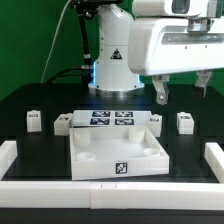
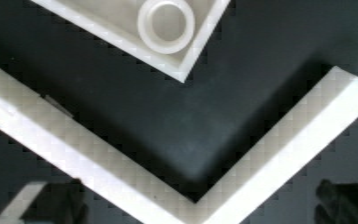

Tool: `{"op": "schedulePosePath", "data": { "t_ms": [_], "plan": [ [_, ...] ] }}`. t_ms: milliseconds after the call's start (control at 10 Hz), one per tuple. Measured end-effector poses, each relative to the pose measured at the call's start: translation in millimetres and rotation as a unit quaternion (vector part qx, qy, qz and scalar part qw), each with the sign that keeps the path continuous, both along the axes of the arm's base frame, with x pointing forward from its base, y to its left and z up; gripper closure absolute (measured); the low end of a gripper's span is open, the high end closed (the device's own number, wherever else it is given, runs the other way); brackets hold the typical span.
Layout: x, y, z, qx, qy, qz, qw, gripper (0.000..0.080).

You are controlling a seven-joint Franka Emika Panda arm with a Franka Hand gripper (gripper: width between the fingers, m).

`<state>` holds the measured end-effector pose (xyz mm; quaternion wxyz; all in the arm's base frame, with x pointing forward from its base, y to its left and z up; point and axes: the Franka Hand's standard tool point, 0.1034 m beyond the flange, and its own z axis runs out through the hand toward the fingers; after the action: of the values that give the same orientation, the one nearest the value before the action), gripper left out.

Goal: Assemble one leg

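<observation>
Hovering spread and empty, the gripper [image 1: 183, 92] — fingertips [image 2: 43, 200] blurred, cut off — near the leg [image 1: 157, 121].

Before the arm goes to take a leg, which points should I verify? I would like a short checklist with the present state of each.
1. The gripper is open and empty: ok.
2. The leg at the exterior view's far right stands upright and touches nothing: ok.
3. A leg shows in the wrist view: not ok, none there.
4. The panel lies flat, its corner hole uncovered: ok.
5. The gripper is centred over that leg: cannot tell.
</observation>
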<state>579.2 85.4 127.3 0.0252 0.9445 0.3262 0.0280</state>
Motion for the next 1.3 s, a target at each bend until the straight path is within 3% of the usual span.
{"op": "schedulePosePath", "data": {
  "t_ms": [800, 1000, 1300],
  "plan": [
    [-1.2, -0.1, -1.6, -0.001, 0.001, 0.005, 1.0, 0.015],
    [-24.4, -8.3, -11.8, -0.005, 0.0, 0.106, 0.994, 0.015],
    [-42.1, -28.6, -29.7, -0.013, 0.025, 0.251, 0.967, 0.015]
  ]
}}
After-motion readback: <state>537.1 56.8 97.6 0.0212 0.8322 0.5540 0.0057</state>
